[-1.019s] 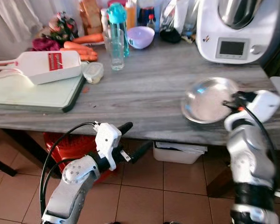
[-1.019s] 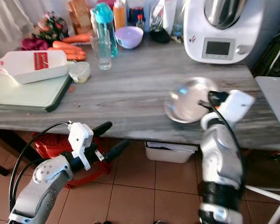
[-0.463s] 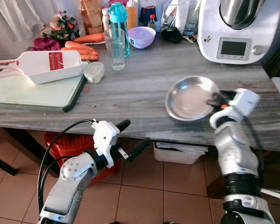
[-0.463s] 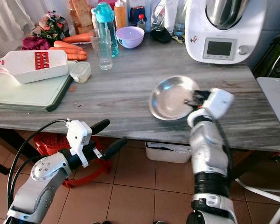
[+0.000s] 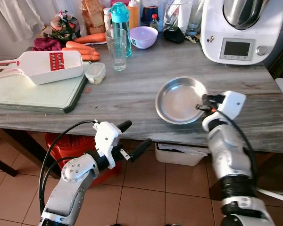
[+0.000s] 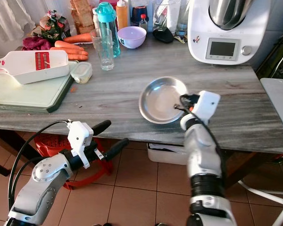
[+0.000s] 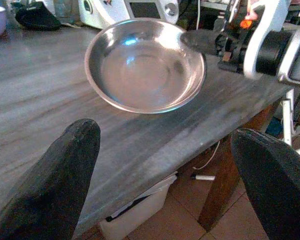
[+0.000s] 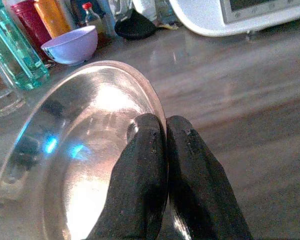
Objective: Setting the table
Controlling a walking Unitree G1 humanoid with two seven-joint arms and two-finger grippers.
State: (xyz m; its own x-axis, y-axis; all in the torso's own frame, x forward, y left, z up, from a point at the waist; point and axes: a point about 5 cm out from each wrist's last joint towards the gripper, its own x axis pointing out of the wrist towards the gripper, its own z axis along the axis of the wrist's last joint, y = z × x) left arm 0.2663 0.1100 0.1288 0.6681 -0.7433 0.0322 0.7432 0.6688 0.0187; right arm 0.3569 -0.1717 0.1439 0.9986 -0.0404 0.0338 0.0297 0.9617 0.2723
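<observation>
Your right end effector (image 5: pixel 201 103) pinches the rim of the empty round stainless-steel plate (image 5: pixel 177 100), centre-right just above the grey wood-grain surface (image 5: pixel 132 89). Your left end effector (image 5: pixel 133 138), lower left, stands spread.

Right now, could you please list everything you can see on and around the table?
Metal plate: one, silver, near the table's front edge, rim pinched by the right pincer.
Table: one, grey wood grain.
Kitchen machine: one, white, back right.
Bowl: one, lilac, at the back.
Glass: one, clear, before the teal bottle.
Slicer: one, white and red, on the green cutting board.
Carrots: several, orange, back left.
Small lidded box: one, pale, beside the board.
Left pincer: open, in front of the table edge.
Right pincer: shut on the plate's rim.
</observation>
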